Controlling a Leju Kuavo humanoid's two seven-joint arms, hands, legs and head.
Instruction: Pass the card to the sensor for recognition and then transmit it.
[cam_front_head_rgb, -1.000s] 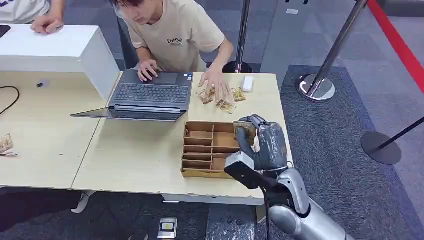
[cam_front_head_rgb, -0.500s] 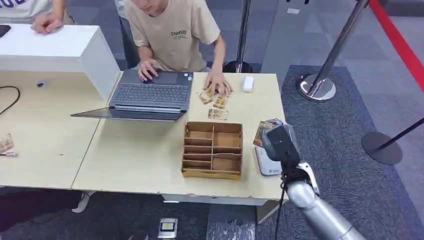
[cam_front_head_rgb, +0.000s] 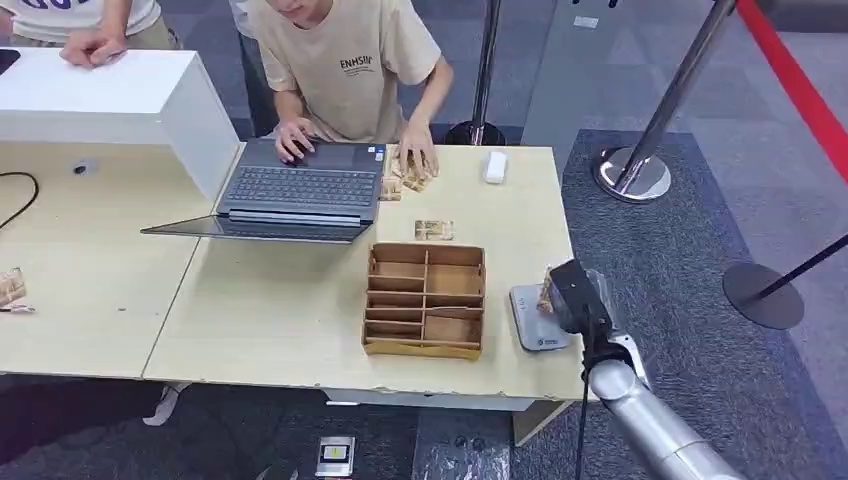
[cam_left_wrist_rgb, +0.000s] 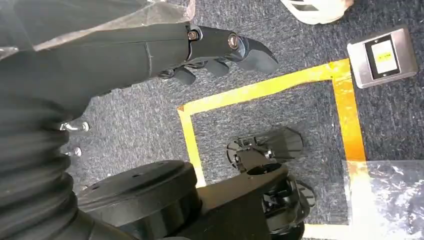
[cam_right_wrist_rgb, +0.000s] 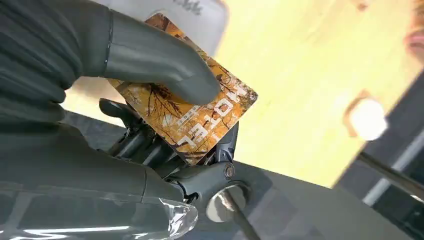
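Holding the card (cam_right_wrist_rgb: 190, 117) over the grey sensor (cam_front_head_rgb: 532, 318) at the surface's (cam_front_head_rgb: 280, 310) near right corner, right hand (cam_front_head_rgb: 570, 296) pinching it between thumb and fingers. Hovering just above the pad, or possibly touching; hard to tell from the head view. Hanging low over the carpet, left hand (cam_left_wrist_rgb: 210, 50) with fingers curled in on nothing. Reading step apparently under way; handing the card on not yet done. Waiting nearby: wooden tray (cam_front_head_rgb: 425, 298), a loose card (cam_front_head_rgb: 433, 230), a person's hand (cam_front_head_rgb: 417, 160) on more cards, a laptop (cam_front_head_rgb: 300, 190).
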